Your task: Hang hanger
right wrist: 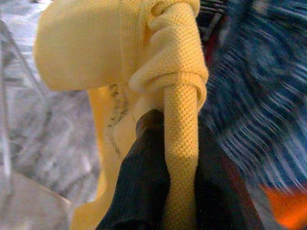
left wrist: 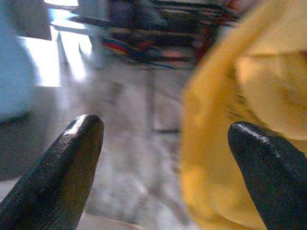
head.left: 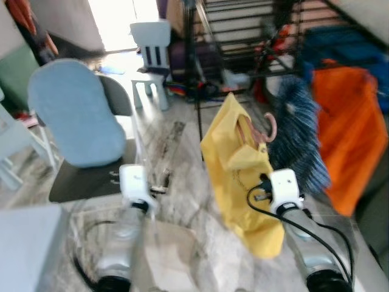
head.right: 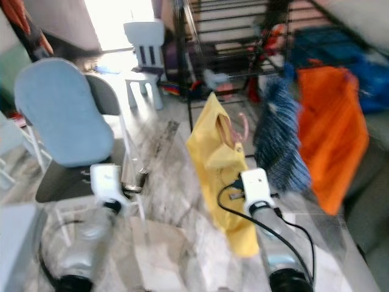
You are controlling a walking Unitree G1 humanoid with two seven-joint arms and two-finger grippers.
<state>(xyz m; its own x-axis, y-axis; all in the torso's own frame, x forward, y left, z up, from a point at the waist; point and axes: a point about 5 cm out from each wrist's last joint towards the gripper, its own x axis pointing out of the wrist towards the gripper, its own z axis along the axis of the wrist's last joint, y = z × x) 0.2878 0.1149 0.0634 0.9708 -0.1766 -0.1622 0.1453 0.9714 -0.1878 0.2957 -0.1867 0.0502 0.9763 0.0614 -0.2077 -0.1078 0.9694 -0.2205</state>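
Left arm: the silver forearm rises from the lower edge of the head views and reaches forward, its white wrist block level with the seat of the chair ahead of it.
Left gripper (left wrist: 163,158): its two black fingers (left wrist: 62,167) stand well apart with blurred grey marbled floor (head.left: 182,182) and part of the yellow garment seen between them; it holds nothing.
Beyond the left gripper: a dark folding chair with a pale blue padded cover over its back (head.left: 76,112), just ahead and slightly to its left; farther off, a small white child's chair (head.left: 151,55) near the bright doorway.
Beside the left gripper, to its right: the yellow knitted garment (head.left: 240,176), close to the right-hand finger in the left wrist view but not touching it.
Right arm: silver forearm with a black cable looped along it, raised and stretched forward, wrist block pressed up against the lower half of the garment.
Right gripper (right wrist: 163,158): clamped on a bunched fold of the yellow fabric, the dark fingers half buried in cloth.
Pink plastic hanger (head.left: 267,131): inside the garment's neck, above the right gripper, its curved hook poking out free in the air.
To the right of the right gripper: a blue-and-white striped cloth (head.left: 298,140), then an orange cloth (head.left: 346,134), both hanging.
Behind the right gripper: a black metal drying rack (head.left: 243,36), blurred.
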